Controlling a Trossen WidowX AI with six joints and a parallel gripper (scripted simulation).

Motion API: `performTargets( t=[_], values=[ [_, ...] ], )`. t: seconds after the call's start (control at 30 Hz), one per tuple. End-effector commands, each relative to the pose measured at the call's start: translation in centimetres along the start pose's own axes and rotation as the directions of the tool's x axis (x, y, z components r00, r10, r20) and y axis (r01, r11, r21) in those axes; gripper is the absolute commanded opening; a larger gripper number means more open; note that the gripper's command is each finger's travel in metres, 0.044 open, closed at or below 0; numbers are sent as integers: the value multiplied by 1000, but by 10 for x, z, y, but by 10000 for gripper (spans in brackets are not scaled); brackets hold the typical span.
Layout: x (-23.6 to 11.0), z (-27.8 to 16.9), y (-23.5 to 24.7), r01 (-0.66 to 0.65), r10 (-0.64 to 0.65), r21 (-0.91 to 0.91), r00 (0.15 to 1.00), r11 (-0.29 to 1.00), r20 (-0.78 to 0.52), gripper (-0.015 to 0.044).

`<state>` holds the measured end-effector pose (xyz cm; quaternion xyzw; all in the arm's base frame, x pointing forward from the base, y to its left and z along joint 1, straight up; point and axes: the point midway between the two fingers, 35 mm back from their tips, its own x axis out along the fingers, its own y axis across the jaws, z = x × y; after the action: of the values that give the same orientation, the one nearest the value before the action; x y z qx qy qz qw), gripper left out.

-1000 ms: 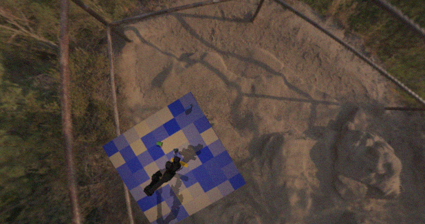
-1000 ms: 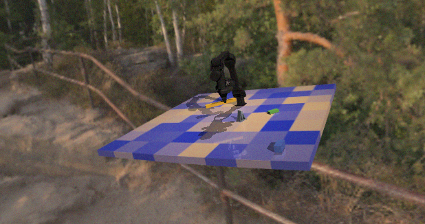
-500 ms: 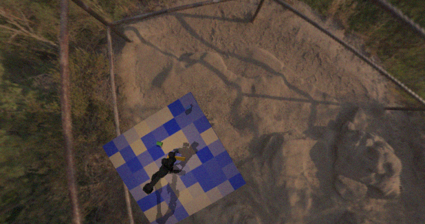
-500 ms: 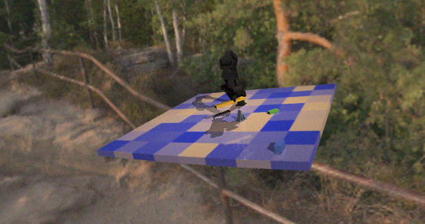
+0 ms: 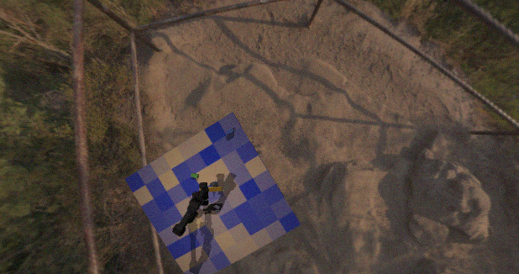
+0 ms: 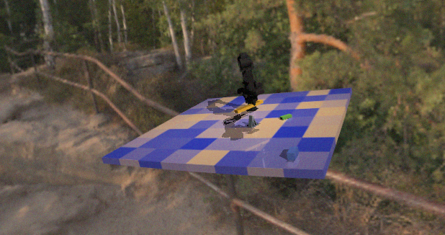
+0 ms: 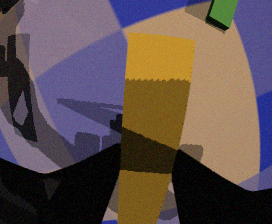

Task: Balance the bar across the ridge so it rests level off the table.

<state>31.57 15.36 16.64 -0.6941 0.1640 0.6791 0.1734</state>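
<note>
My gripper [image 6: 249, 102] [image 7: 147, 152] [image 5: 210, 189] is shut on the yellow bar [image 6: 248, 107] [image 7: 155, 96] [image 5: 216, 188] and grips it near its middle. The bar hangs in the air, close to level, just above the small grey-green ridge [image 6: 252, 121] near the middle of the checkered table [image 6: 201, 157] [image 5: 260, 217]. In the wrist view the bar runs away from the camera between my two dark fingers. The ridge is mostly hidden under the bar there. The bar does not touch the table.
A small green block [image 6: 286, 117] [image 7: 223, 6] [image 5: 194, 176] lies on the table a short way from the ridge. A blue block [image 6: 292, 153] [image 5: 229, 132] stands near a table edge. The arm's shadow falls across the tiles beside the ridge.
</note>
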Motion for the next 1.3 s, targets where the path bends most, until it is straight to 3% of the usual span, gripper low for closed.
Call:
performTargets(
  t=[0.0,0.83,1.27],
  values=[
    [1,3,-1,6,-6,-16,1000,1000,0,0],
    [41,3,1,6,-6,-16,1000,1000,0,0],
    [42,2,2,6,-6,-16,1000,1000,0,0]
  ],
)
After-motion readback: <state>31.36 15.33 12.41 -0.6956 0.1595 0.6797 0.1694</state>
